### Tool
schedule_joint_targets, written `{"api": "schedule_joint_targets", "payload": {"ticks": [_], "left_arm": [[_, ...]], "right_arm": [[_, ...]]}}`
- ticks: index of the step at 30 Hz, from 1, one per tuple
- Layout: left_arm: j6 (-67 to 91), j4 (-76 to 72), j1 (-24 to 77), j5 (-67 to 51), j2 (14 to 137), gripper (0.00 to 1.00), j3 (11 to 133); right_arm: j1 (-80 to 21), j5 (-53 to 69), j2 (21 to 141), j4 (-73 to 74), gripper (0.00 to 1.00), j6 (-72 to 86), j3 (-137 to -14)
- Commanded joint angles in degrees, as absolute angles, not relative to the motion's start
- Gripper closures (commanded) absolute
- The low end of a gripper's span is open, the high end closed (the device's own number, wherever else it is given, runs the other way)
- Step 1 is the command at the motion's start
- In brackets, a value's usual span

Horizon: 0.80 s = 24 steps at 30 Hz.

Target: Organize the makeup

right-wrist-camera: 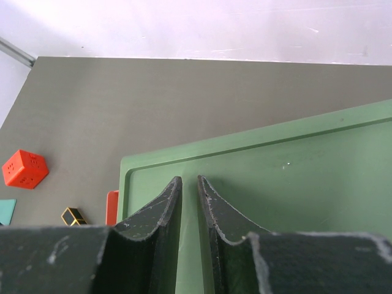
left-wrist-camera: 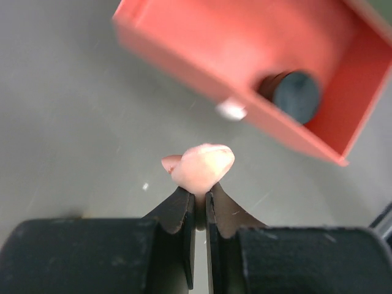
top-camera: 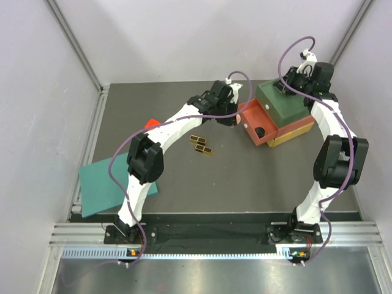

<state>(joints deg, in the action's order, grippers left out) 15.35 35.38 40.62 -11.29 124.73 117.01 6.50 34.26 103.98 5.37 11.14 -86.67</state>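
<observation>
Stretching forward, my left claw [left-wrist-camera: 200, 191] pinches a pink piece [left-wrist-camera: 203, 164] near the red drawer [left-wrist-camera: 184, 49]; my right claw [right-wrist-camera: 188, 182] hangs narrowly parted over the green box [right-wrist-camera: 294, 184]

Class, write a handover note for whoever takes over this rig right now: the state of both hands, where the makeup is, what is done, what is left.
Left hand: shut on a small pink item, just short of the open red drawer.
Right hand: slightly open, empty, over the green box top.
Done: the black round compact lies in the red drawer.
Left: the pink item probably goes into the drawer next; the black-gold palette lies out on the table.
</observation>
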Motion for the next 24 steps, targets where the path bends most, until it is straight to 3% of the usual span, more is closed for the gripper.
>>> {"api": "schedule_joint_targets", "payload": {"ticks": [1, 10, 16, 20, 23, 24], "left_arm": [[17.05, 25.34, 40.96, -18.01, 124.63, 1.0, 120.67], [24.43, 8.71, 41.13, -28.03, 126.21, 0.95, 119.79], [26.8, 6.16, 41.13, -29.09, 129.81, 0.8, 122.52], [26.46, 5.36, 41.13, -28.83, 130.69, 0.61, 122.61], [24.97, 6.33, 41.13, -26.73, 130.26, 0.41, 122.35], [24.7, 6.33, 41.13, -26.11, 129.99, 0.3, 121.91]], "right_arm": [[5.54, 30.76, 111.01, 28.39, 0.82, 9.58, -80.07], [5.62, 30.5, 111.53, 28.83, 0.82, 9.4, -80.86], [5.71, 30.67, 111.53, 28.83, 0.82, 9.32, -80.86], [5.89, 30.67, 111.45, 29.0, 0.81, 9.4, -81.03], [6.15, 30.59, 111.45, 29.09, 0.81, 9.32, -81.21], [6.24, 30.59, 111.45, 29.09, 0.81, 9.23, -81.38]]}}
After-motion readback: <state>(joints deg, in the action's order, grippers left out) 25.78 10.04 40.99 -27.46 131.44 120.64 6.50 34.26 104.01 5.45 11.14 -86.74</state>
